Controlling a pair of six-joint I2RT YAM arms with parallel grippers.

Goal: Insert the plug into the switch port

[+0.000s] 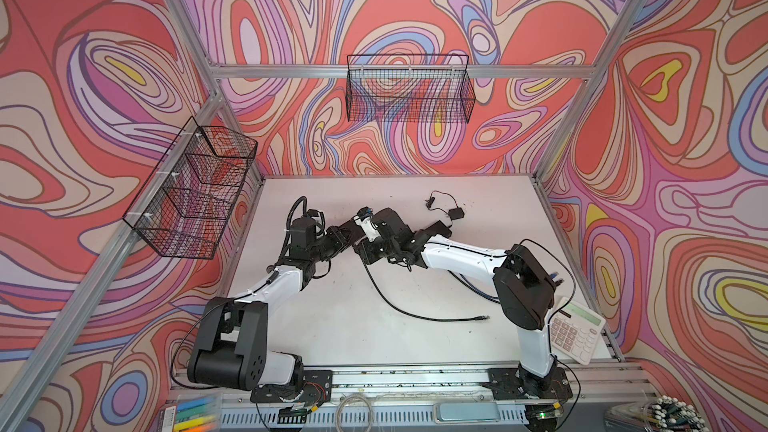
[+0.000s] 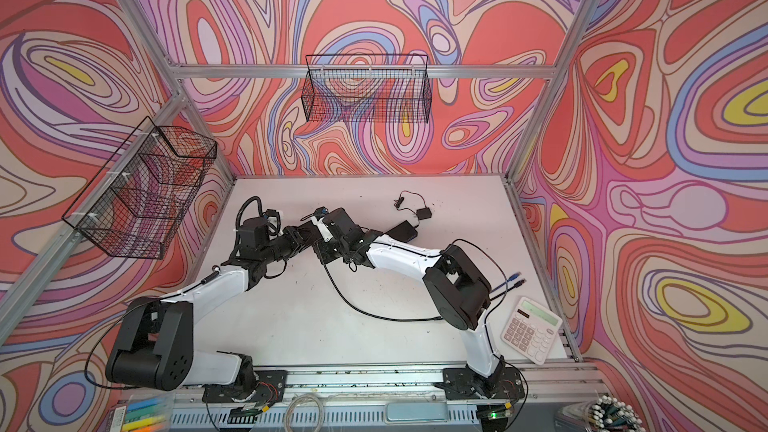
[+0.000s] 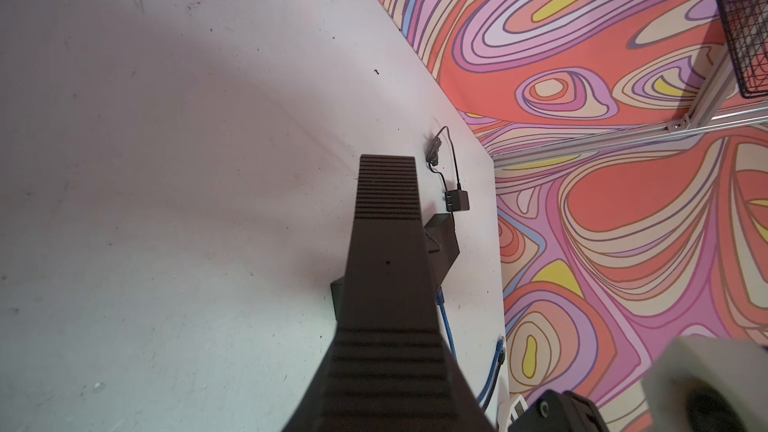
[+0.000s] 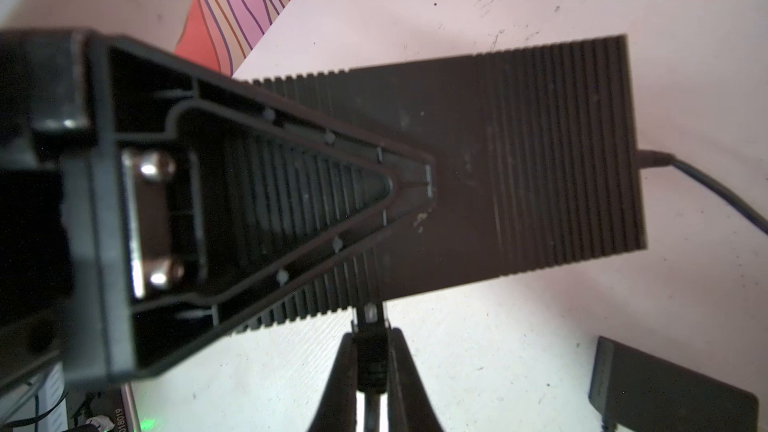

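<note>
In the right wrist view the switch (image 4: 519, 160) is a flat black box with ribbed ends, held level above the table. My left gripper (image 4: 415, 189) is shut on one end of it, one triangular finger lying across its top. My right gripper (image 4: 370, 334) is shut on the black plug (image 4: 370, 355). The plug's clear tip touches the switch's long edge, and the port itself is hidden. In the left wrist view the switch (image 3: 386, 243) fills the middle and hides the fingers. In both top views the two wrists meet over the middle of the table.
The plug's black cable (image 1: 399, 305) trails across the white table (image 1: 332, 326) toward the front right. A second black box (image 1: 436, 228) and a small power adapter (image 1: 456, 213) lie behind the right arm. A calculator (image 1: 575, 330) and blue cables (image 3: 446, 326) lie at the right edge.
</note>
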